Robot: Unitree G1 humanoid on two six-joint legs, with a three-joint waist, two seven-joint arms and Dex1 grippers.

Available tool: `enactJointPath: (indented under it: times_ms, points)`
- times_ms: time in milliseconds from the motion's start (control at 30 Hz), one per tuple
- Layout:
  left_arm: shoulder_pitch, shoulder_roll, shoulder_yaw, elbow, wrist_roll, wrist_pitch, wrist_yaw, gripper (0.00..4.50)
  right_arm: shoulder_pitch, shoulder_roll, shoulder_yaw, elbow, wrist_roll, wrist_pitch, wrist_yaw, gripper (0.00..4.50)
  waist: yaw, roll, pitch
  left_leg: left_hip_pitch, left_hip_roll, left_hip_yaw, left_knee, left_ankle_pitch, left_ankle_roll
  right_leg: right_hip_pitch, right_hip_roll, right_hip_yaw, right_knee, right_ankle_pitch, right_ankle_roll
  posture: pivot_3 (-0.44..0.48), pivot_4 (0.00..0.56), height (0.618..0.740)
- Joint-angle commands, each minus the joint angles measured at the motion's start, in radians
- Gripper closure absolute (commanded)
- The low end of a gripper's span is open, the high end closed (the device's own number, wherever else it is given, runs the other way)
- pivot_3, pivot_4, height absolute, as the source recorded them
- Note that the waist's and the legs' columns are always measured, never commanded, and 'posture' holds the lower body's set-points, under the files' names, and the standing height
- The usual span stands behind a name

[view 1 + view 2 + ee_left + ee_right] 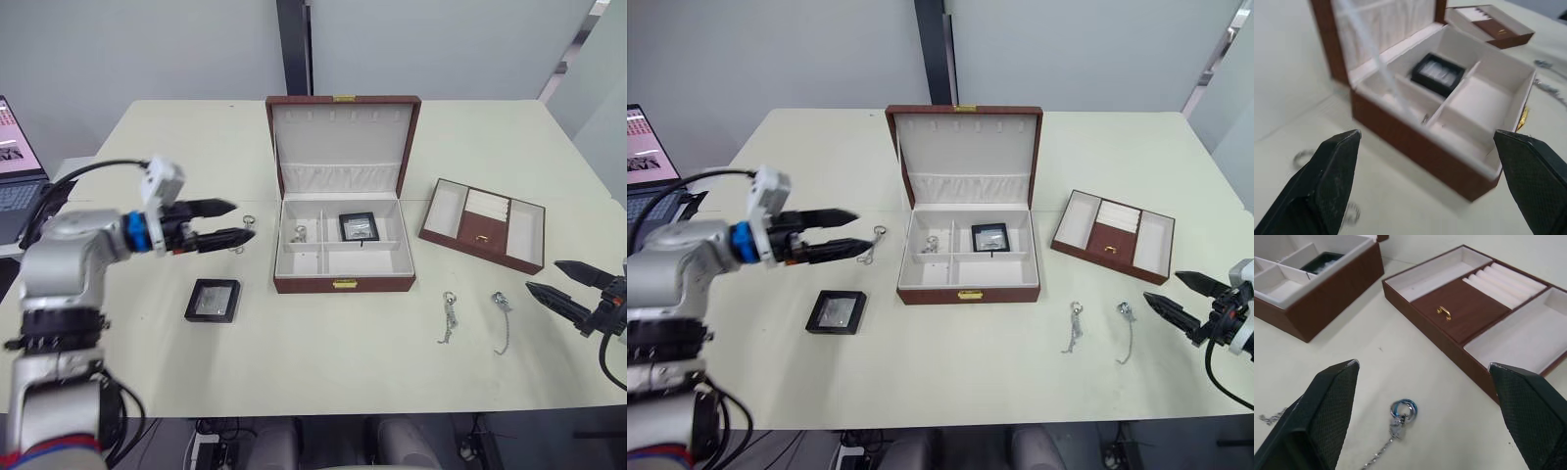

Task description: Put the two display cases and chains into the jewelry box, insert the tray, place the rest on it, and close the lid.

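Pale table (323,352) holds the open jewelry box (342,284) with one display case (359,226) already inside; left gripper (231,222) hovers, fingers apart, near the small silver piece left of the box

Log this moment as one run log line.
box open | one case inside | other case on table | tray out | left gripper open | right gripper open

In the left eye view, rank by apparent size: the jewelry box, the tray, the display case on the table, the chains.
1. jewelry box
2. tray
3. display case on the table
4. The two chains look alike in size; unranked between themselves.
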Motion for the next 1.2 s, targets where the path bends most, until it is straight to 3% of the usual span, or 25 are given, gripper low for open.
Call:
enactJointPath:
  times_ms: [33,200,433,667,1200]
  points:
    - [0.119,0.027,0.128,-0.101,-0.021,-0.014,0.099,0.02,-0.048,-0.011,0.031,0.087,-0.071,-0.090,0.016,0.00,0.002,0.000,0.000,0.000,0.000,0.000,0.000,0.000,0.000,0.000,0.000,0.000,0.000,0.000,0.000,0.000,0.150,0.740]
    - [0.302,0.019,0.258,-0.140,-0.009,-0.082,0.221,0.02,-0.100,-0.008,0.059,0.159,-0.085,-0.104,0.042,0.00,0.010,0.000,0.000,-0.001,0.000,0.000,0.000,0.000,0.000,0.000,-0.001,0.000,-0.001,0.000,0.000,0.000,0.150,0.740]
    - [0.510,0.015,0.349,-0.138,-0.002,-0.140,0.299,0.02,-0.154,-0.005,0.100,0.191,-0.100,-0.105,0.062,0.00,0.007,0.000,0.000,0.000,0.000,0.000,0.000,0.000,0.000,0.000,-0.002,0.000,-0.001,0.000,0.000,0.000,0.150,0.740]
    - [0.579,0.024,0.370,-0.131,-0.006,-0.152,0.325,0.02,-0.167,-0.020,0.120,0.224,-0.130,-0.124,0.078,0.00,0.008,0.000,0.000,0.000,0.000,0.000,-0.001,0.000,0.000,0.000,-0.002,-0.001,-0.001,0.000,0.000,0.000,0.150,0.740]
    - [0.591,0.041,0.354,-0.132,-0.023,-0.156,0.335,0.02,-0.158,-0.031,0.110,0.240,-0.154,-0.127,0.104,0.00,0.007,0.000,0.000,0.000,0.000,0.000,-0.001,0.000,0.000,0.000,-0.002,0.000,-0.001,0.000,0.000,0.000,0.150,0.740]
